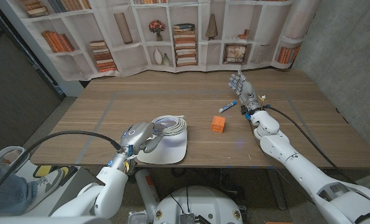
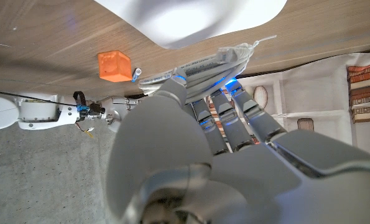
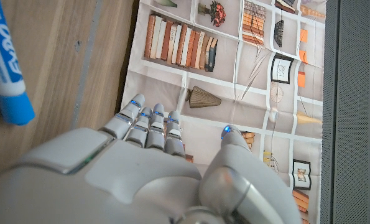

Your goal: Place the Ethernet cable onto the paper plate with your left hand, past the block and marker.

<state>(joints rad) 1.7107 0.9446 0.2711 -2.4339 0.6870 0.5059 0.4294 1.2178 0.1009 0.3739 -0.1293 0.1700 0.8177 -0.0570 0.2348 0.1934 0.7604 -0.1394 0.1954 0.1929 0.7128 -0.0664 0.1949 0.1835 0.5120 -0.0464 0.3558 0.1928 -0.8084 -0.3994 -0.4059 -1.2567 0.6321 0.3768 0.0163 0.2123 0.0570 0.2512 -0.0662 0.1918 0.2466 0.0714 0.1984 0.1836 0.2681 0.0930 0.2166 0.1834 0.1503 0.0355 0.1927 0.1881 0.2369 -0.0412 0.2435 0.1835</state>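
Note:
The coiled grey-white Ethernet cable [image 1: 170, 124] sits over the far part of the white paper plate [image 1: 166, 152], near the table's front edge. My left hand [image 1: 140, 137] holds the coil at its left side. In the left wrist view its fingers [image 2: 225, 115] reach to the cable [image 2: 200, 65] beside the plate [image 2: 191, 18]. To the right of the plate stands the orange block [image 1: 218, 124] [image 2: 114, 65], and the blue-capped marker [image 1: 227, 107] [image 3: 4, 62] lies beyond it. My right hand [image 1: 239, 84] [image 3: 147, 168] stands past the marker with fingers stretched out, holding nothing.
A bookshelf backdrop [image 1: 172, 37] hangs along the table's far edge. Black cables run along both arms. A person's leg and shoe [image 1: 23, 180] show at the lower left, off the table.

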